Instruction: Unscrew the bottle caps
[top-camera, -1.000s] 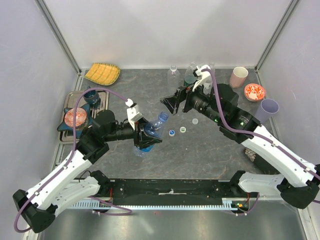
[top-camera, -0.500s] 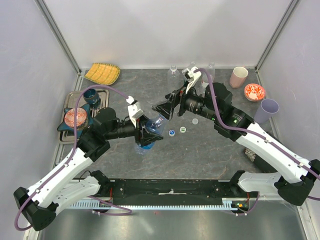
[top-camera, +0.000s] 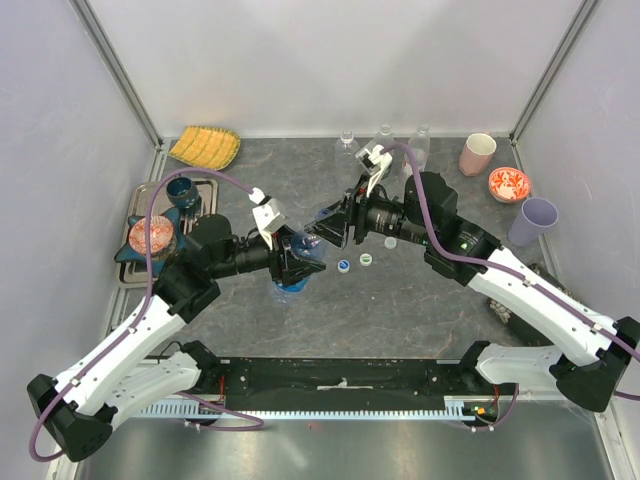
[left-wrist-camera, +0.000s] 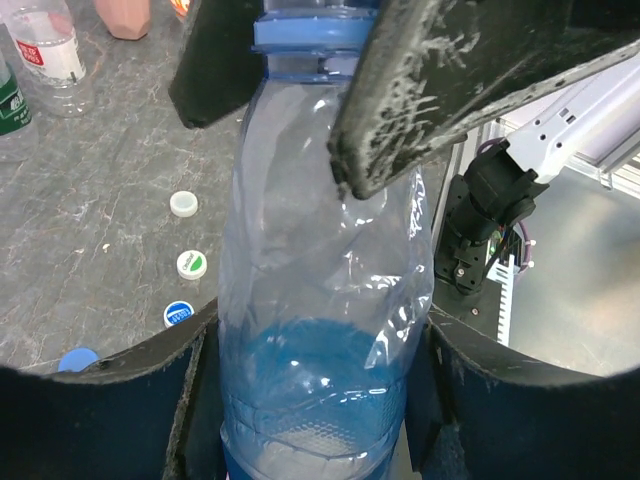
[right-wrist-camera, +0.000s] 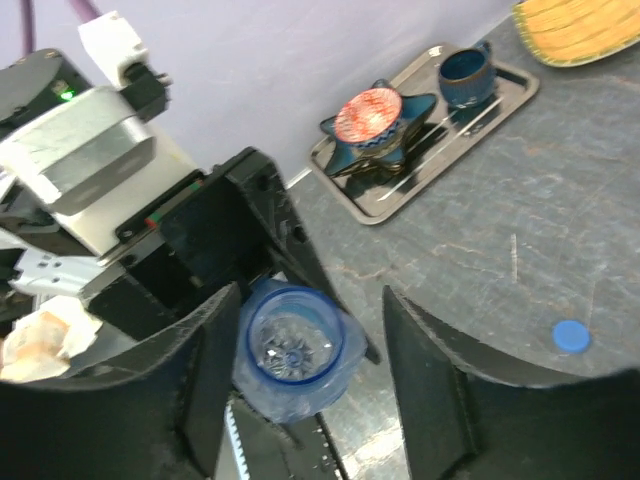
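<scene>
bottle: blue bottle (left-wrist-camera: 320, 300) held above the table (top-camera: 420, 300) near its middle, long axis tilted, neck pointing up toward the right arm.
left pincer (left-wrist-camera: 320, 410): clamped on the bottle's lower body, a finger pressed to each side.
right pincer (right-wrist-camera: 310, 305): spread, one finger on either side of the neck; contact unclear.
alignment: right wrist looks straight down the mouth, so it sits in line with the axis.
mouth: looks open; a blue cap (right-wrist-camera: 572, 335) lies on the table.
pose: both forearms raised, reaching inward, meeting head-on.
</scene>
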